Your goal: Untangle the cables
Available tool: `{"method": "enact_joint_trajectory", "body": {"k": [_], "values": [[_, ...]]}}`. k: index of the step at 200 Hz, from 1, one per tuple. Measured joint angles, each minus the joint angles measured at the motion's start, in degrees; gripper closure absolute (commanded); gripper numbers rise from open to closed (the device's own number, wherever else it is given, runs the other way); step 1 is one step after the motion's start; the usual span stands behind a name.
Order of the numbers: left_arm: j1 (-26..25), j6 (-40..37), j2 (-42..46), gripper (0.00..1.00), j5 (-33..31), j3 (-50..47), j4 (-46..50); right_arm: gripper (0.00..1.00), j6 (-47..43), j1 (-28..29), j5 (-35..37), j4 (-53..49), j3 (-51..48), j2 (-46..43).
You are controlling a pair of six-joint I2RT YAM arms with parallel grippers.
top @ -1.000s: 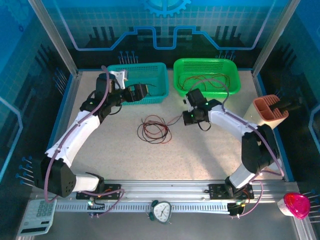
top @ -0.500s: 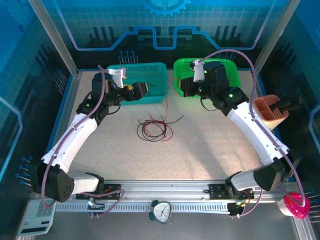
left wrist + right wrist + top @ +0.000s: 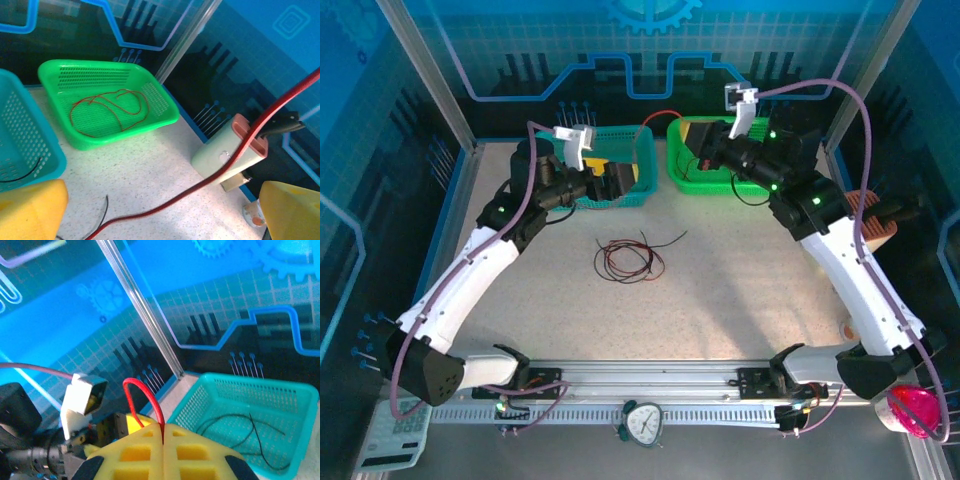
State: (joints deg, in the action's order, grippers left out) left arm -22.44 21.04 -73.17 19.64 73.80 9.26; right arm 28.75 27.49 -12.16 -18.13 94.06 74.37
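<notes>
Pinches one red cable point(image 3: 131, 390) tight in the right gripper point(image 3: 163, 432), raised near the adjoining edges of the teal basket point(image 3: 300, 395) and green basket point(image 3: 160, 100). Spreads the left gripper point(image 3: 618, 180) wide, that cable passing between its jaws. Shows the other cables point(image 3: 628, 260) bunched on open table point(image 3: 720, 290), well clear of both baskets.

Your right gripper point(image 3: 163, 429) has its yellow pads point(image 3: 135, 452) pinched tight on a red cable point(image 3: 146, 391) that arches up-left. Behind it, the teal basket point(image 3: 250, 380) holds a black cable point(image 3: 252, 430).
</notes>
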Motion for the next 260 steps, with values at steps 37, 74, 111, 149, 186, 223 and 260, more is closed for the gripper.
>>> {"method": "enact_joint_trajectory", "body": {"k": [37,74,111,149,186,223,260], "values": [[-1.38,0.0,0.0,0.01,0.02,0.42,-0.74,1.0,-0.07,0.0,0.37,1.49,0.92,-1.09],[-1.42,-0.02,0.0,0.01,-0.02,0.42,-0.79,1.0,-0.7,-0.02,2.36,1.53,0.92,-1.07],[-1.42,-0.17,0.0,0.01,-0.07,0.42,-0.76,1.0,-1.49,-1.31,4.46,1.44,1.73,-0.37],[-1.42,-0.37,0.0,0.01,-0.13,0.42,-0.72,1.0,-2.91,-3.96,7.58,1.11,4.52,0.94],[-1.42,-0.46,0.0,0.01,-0.5,0.42,-0.59,1.0,-5.33,-6.73,11.78,1.11,8.02,2.95],[-1.42,-0.59,0.0,0.01,-0.94,0.42,-0.57,1.0,-6.4,-10.6,16.68,1.07,12.13,7.13],[-1.42,-0.63,0.0,0.01,-1.42,0.42,-0.52,1.0,-5.86,-13.88,22.49,1.4,13.42,11.67]]}}
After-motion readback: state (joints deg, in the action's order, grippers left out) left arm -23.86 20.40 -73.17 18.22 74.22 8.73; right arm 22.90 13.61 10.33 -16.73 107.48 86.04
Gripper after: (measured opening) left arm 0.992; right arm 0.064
